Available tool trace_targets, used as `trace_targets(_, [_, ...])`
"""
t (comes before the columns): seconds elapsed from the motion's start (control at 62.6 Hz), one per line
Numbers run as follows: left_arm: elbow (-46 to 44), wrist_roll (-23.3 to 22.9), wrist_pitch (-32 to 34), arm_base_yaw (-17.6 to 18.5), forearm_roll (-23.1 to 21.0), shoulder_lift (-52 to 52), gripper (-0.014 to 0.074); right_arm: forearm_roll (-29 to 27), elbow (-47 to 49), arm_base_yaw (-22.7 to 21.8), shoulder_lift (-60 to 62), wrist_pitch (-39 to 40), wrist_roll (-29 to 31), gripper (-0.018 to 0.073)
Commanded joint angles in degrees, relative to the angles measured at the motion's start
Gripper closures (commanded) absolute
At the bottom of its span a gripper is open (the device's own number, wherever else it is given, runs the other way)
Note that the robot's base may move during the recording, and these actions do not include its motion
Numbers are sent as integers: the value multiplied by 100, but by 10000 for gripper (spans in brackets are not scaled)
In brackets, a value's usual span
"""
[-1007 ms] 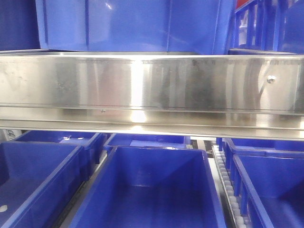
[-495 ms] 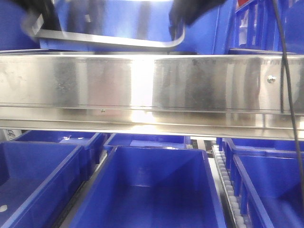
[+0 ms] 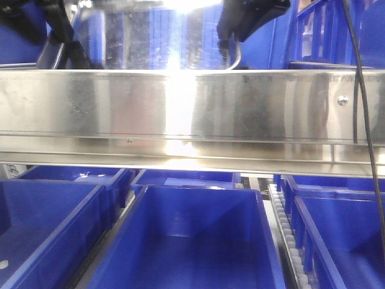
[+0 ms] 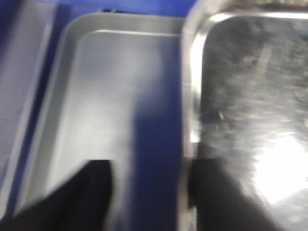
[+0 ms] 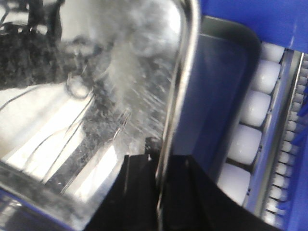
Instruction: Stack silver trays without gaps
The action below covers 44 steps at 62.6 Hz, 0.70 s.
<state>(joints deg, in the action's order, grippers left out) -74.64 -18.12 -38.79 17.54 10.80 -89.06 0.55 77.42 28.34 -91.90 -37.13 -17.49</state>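
One silver tray (image 3: 156, 36) hangs tilted above the shelf, its shiny inside facing the front camera. My right gripper (image 5: 161, 197) is shut on its rim (image 5: 185, 86), one finger inside and one outside; from the front it sits at the tray's right corner (image 3: 231, 42). My left gripper (image 4: 150, 197) is open at the tray's left edge (image 4: 190, 96). Its right finger (image 4: 216, 197) lies against the inside of the rim, and its left finger (image 4: 72, 197) stands well apart. A second silver tray (image 4: 96, 106) lies flat below, beside the held one (image 5: 216, 86).
A long brushed-steel shelf band (image 3: 192, 108) crosses the front view below the tray. Blue bins (image 3: 192, 241) sit on the lower level, more blue bins behind the tray. White rollers (image 5: 250, 144) run along the right of the lower tray. A black cable (image 3: 361, 90) hangs at right.
Earlier neither arm nor tray showed in the front view. The tray then came in at the top with both grippers and has since dropped lower and tipped up more steeply.
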Motion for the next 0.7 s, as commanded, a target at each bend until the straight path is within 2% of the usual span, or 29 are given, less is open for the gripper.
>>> trace_targets(0.0, [-45, -47, -30, -23, 102, 16, 204, 91, 20, 20, 52, 69, 105, 398])
trace_targets(0.048, [-45, -47, -30, -23, 102, 16, 204, 91, 20, 20, 52, 69, 105, 335])
trace_targets(0.096, [-45, -47, -30, -23, 102, 16, 204, 91, 20, 20, 52, 45, 105, 310])
trace_targets(0.272, [-48, -47, -260, -23, -2, 42, 206, 163, 20, 20, 52, 34, 105, 341])
trace_targets(0.352, [-48, -47, -310, -23, -52, 95, 231, 163, 20, 20, 63, 34, 105, 388])
trace_targets(0.431, [-48, -47, -253, -23, -113, 236, 318, 163, 20, 20, 84, 34, 105, 472])
trace_targets(0.559, [-48, -10, -8, -23, -149, 542, 582, 163, 20, 20, 155, 81, 105, 641])
trace_targets(0.591, [-48, 32, 63, -23, -149, 624, 634, 163, 20, 20, 184, 151, 105, 648])
trace_targets(0.687, [-48, 234, 305, -11, -149, 920, 591, 178, 20, 20, 384, 435, 105, 646])
